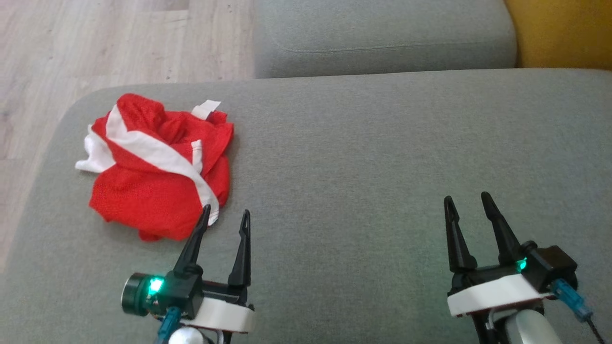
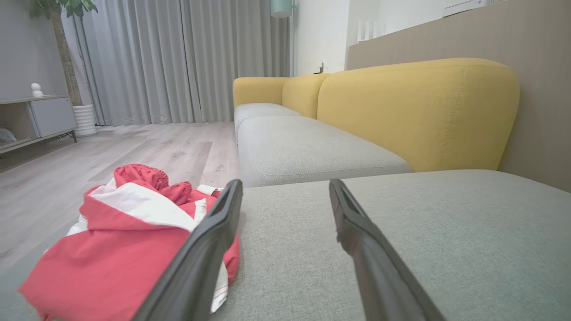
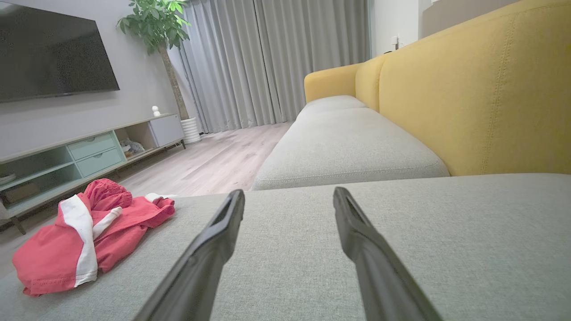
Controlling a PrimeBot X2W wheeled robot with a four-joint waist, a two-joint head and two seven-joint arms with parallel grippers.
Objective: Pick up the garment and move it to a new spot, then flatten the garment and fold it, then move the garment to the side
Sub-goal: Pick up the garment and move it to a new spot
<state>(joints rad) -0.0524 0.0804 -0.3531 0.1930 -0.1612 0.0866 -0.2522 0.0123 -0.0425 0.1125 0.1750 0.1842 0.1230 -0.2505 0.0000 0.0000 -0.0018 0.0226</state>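
A red garment (image 1: 158, 167) with white stripes lies crumpled at the left end of a grey sofa cushion (image 1: 373, 157). My left gripper (image 1: 225, 215) is open just at the garment's near right edge, its left fingertip over the hem, nothing held. The left wrist view has the garment (image 2: 125, 240) at lower left behind the left finger. My right gripper (image 1: 468, 200) stands open over bare cushion far to the right. In the right wrist view the garment (image 3: 84, 232) lies at the far left, well apart from the gripper (image 3: 289, 196).
Wooden floor (image 1: 95, 43) runs past the cushion's left and far edges. A second grey seat cushion (image 1: 382, 38) adjoins at the back, with the yellow backrest (image 1: 564, 33) at the right. A TV cabinet (image 3: 80, 156) and a potted plant (image 3: 160, 26) stand across the room.
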